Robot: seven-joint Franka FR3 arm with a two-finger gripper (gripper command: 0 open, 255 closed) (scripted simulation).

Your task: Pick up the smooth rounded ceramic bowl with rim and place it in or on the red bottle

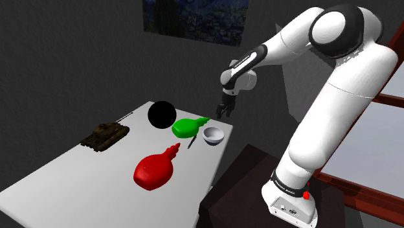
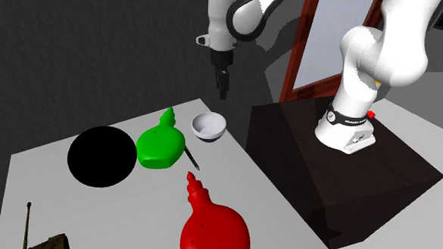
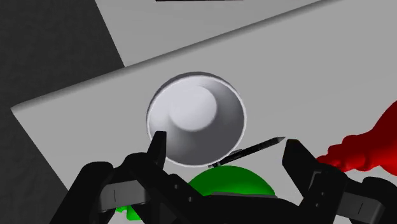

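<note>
A small white bowl [image 1: 213, 135] [image 2: 209, 127] [image 3: 196, 118] stands upright on the white table, near its edge on the stand's side. The red bottle [image 1: 155, 168] [image 2: 211, 227] [image 3: 362, 149] lies on its side farther down the table. My black gripper [image 1: 224, 110] [image 2: 222, 84] [image 3: 222, 149] hangs above the bowl, apart from it. Its fingers [image 3: 157, 147] stand open with nothing between them.
A green bottle [image 1: 188, 126] [image 2: 161, 144] [image 3: 230, 184] lies beside the bowl, with a thin dark pen [image 1: 191, 142] [image 2: 191, 158] [image 3: 249, 151] between them. A black ball [image 1: 161, 116] [image 2: 101, 156] and a toy tank [image 1: 103, 135] sit farther along the table [image 1: 78, 188]. The dark stand [image 2: 347, 170] is close by.
</note>
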